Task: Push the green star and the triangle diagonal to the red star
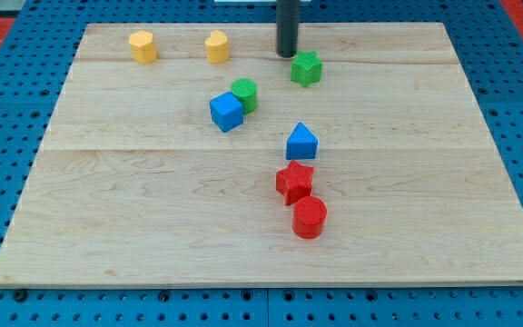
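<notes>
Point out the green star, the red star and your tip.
green star (306, 68), camera view, middle of its top face.
red star (294, 179), camera view, centre of its top face.
my tip (286, 54), camera view, the rod's very end, just left of and above the green star.

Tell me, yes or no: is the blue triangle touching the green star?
No. The blue triangle sits apart from the green star, with bare board between them; it lies just above the red star instead.
</notes>
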Action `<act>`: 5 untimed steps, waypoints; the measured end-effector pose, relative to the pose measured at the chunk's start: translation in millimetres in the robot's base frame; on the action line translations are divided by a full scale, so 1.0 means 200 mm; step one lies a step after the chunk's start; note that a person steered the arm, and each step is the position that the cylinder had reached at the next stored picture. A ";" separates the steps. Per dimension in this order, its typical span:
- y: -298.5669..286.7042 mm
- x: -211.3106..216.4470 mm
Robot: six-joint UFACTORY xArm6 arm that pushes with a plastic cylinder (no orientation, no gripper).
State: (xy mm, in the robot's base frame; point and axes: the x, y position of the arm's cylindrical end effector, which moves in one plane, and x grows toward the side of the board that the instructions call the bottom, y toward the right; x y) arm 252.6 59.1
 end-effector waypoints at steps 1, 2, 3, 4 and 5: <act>0.13 0.18; -0.12 0.27; -0.22 0.40; -0.17 0.48; 0.02 0.52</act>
State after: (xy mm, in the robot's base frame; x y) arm 357.0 62.9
